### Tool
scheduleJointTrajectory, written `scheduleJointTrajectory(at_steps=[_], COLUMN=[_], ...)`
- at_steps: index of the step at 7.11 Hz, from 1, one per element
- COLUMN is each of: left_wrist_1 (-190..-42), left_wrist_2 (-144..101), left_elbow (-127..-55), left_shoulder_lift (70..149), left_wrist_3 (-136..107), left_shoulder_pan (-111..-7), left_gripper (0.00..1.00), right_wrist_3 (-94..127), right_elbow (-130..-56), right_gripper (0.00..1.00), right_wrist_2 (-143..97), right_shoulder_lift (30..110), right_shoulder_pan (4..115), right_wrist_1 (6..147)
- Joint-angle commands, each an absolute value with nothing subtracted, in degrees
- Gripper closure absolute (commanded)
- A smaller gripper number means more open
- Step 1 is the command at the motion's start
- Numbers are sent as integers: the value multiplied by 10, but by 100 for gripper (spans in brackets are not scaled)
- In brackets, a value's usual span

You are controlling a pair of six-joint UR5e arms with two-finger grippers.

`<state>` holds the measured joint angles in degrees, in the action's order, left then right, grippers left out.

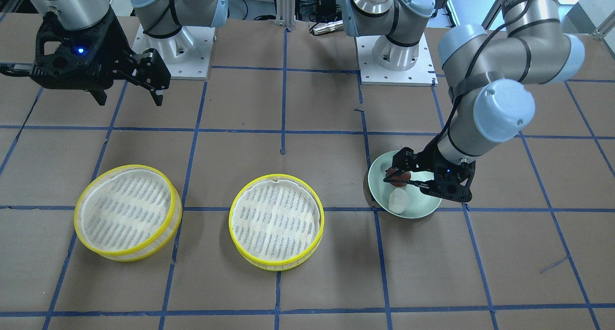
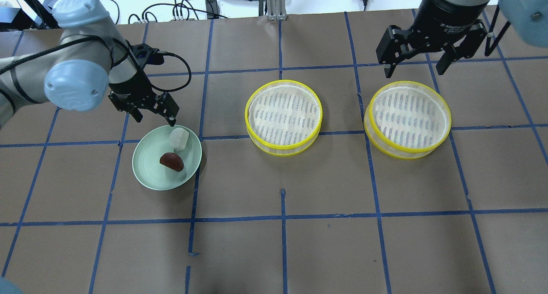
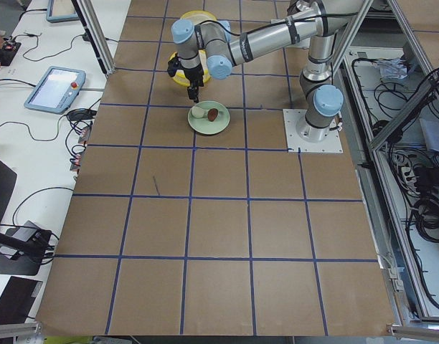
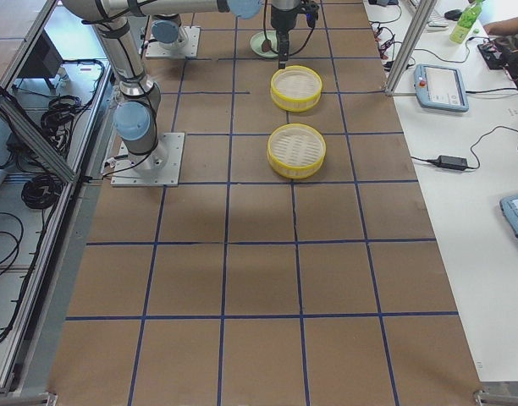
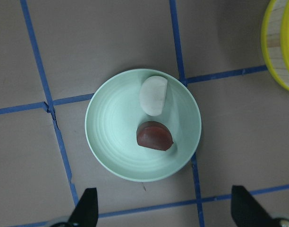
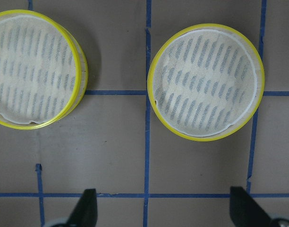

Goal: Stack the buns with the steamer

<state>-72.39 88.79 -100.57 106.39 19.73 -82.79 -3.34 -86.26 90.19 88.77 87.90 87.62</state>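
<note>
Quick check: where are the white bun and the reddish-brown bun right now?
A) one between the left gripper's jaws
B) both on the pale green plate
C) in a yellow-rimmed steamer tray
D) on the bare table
B: the smooth white bun and the reddish-brown bun both lie on the round pale green plate. The left gripper is above it, jaws apart and holding nothing.

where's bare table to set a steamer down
Free: the table on the robot's side of the plate and the middle steamer. Crowded: the plate, with the white bun, brown bun and left claw over it.
</note>
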Motion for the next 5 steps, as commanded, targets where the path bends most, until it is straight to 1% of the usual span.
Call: scheduleJointTrajectory(at_steps=[1, 3, 4, 5], left_wrist_1=[-670, -671, -670, -675], left_wrist_2=[880, 880, 862, 853], left_elbow=[-1012, -1016, -1013, -1008], left_shoulder_lift=[1146, 1158, 1155, 1149], left_wrist_3=[202, 203, 201, 199], left_shoulder_pan=[-829, -829, -829, -829], left_gripper=[2, 31, 65, 80], right_wrist_3=[-116, -159, -163, -171], right_elbow=[-873, -917, -946, -964], right_gripper=[0, 1, 1, 1], right_wrist_2=[903, 917, 918, 918], right_shoulder_lift=[854, 815, 791, 761], right_shoulder_pan=[804, 742, 730, 718], right_wrist_1=[900, 1004, 1071, 1124])
